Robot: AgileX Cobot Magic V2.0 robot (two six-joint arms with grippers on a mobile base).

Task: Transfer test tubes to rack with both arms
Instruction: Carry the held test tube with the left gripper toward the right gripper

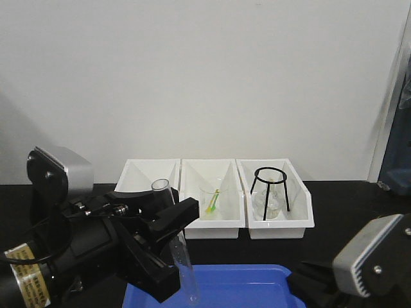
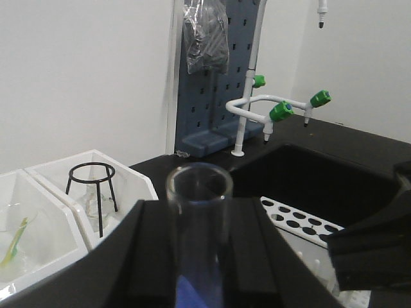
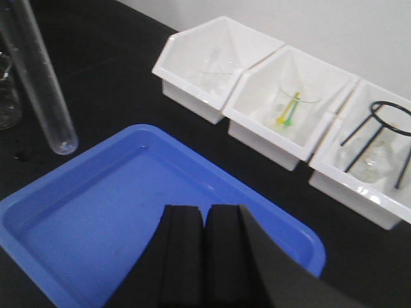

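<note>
My left gripper (image 1: 168, 239) is shut on a clear glass test tube (image 1: 176, 247) and holds it nearly upright above the left end of the blue tray (image 1: 257, 289). The tube's round open rim (image 2: 199, 182) stands between the black pads in the left wrist view. Its rounded bottom shows in the right wrist view (image 3: 46, 96), hanging beside the tray's far left edge. The white rack (image 2: 308, 232) with round holes lies just beyond the left jaws, to the right. My right gripper (image 3: 205, 219) is shut and empty, low over the blue tray (image 3: 90, 212).
Three white slanted bins stand at the back (image 1: 214, 197): the middle one holds a beaker with a green-yellow stick (image 1: 212, 201), the right one a flask under a black tripod (image 1: 270, 190). A black sink with a green-handled tap (image 2: 276, 109) lies to the right.
</note>
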